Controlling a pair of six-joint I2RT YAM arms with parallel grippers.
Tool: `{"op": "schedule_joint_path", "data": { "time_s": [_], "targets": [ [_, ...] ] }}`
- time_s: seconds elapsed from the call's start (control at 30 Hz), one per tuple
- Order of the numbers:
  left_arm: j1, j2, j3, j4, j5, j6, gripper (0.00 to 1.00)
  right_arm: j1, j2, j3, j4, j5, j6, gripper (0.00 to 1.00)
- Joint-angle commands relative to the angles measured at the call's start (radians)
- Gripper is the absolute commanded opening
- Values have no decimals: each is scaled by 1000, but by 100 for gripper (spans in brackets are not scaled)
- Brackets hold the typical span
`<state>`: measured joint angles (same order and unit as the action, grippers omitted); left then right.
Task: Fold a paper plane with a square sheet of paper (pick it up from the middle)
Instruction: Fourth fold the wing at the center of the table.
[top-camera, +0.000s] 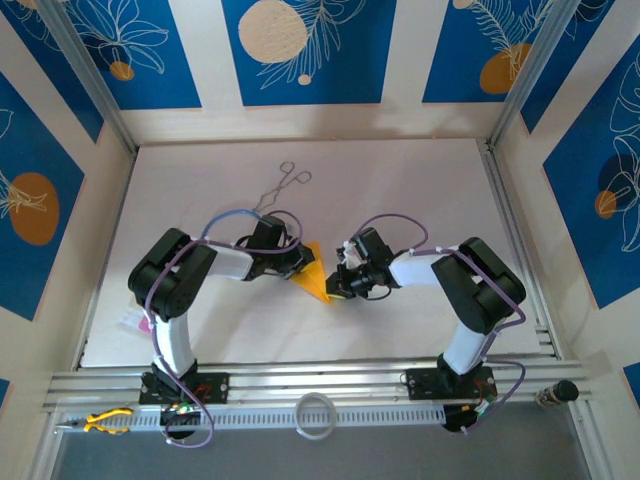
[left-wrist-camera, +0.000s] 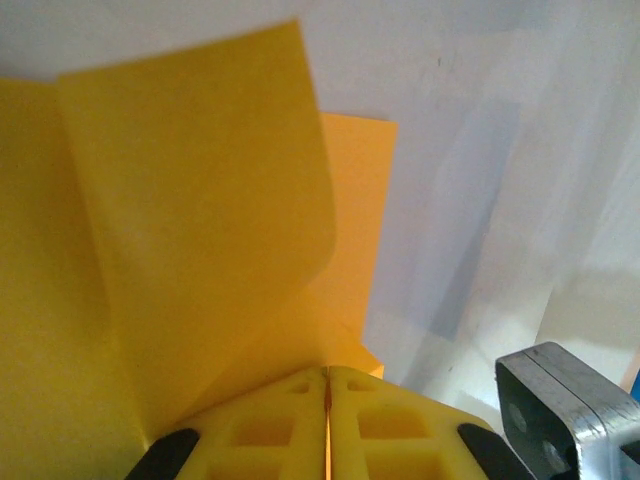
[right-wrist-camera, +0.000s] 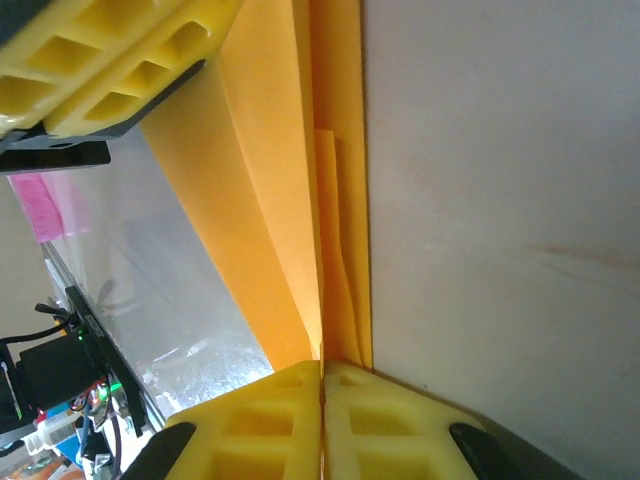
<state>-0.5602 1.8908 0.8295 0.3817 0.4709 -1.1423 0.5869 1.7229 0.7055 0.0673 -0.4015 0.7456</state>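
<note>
The orange-yellow sheet of paper (top-camera: 313, 273) is folded into a pointed wedge, part way to a paper plane, and is held between both arms at the table's middle. My left gripper (top-camera: 297, 264) is shut on its left side. In the left wrist view the yellow jaws (left-wrist-camera: 327, 375) pinch a folded corner while a loose flap of the paper (left-wrist-camera: 200, 220) curls up above them. My right gripper (top-camera: 341, 281) is shut on the right side. Its pads (right-wrist-camera: 322, 368) clamp several layers of the paper (right-wrist-camera: 290, 180), with the left gripper's fingers (right-wrist-camera: 110, 55) at the top left.
Metal forceps (top-camera: 283, 187) lie on the white table (top-camera: 420, 190) behind the arms. A small pink slip (top-camera: 133, 320) sits at the left edge and shows as pink (right-wrist-camera: 48, 205) in the right wrist view. A white ring (top-camera: 316, 414) and yellow-handled pliers (top-camera: 108, 420) rest on the front rail.
</note>
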Motion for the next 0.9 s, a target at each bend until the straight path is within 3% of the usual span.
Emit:
{"op": "schedule_joint_path", "data": {
  "time_s": [0.0, 0.87],
  "targets": [
    [-6, 31, -19, -32, -2, 13, 10, 5, 20, -27, -15, -40, 21, 8],
    [-7, 34, -28, -39, -12, 16, 10, 2, -18, -53, -70, -88, -28, 11]
  ]
}}
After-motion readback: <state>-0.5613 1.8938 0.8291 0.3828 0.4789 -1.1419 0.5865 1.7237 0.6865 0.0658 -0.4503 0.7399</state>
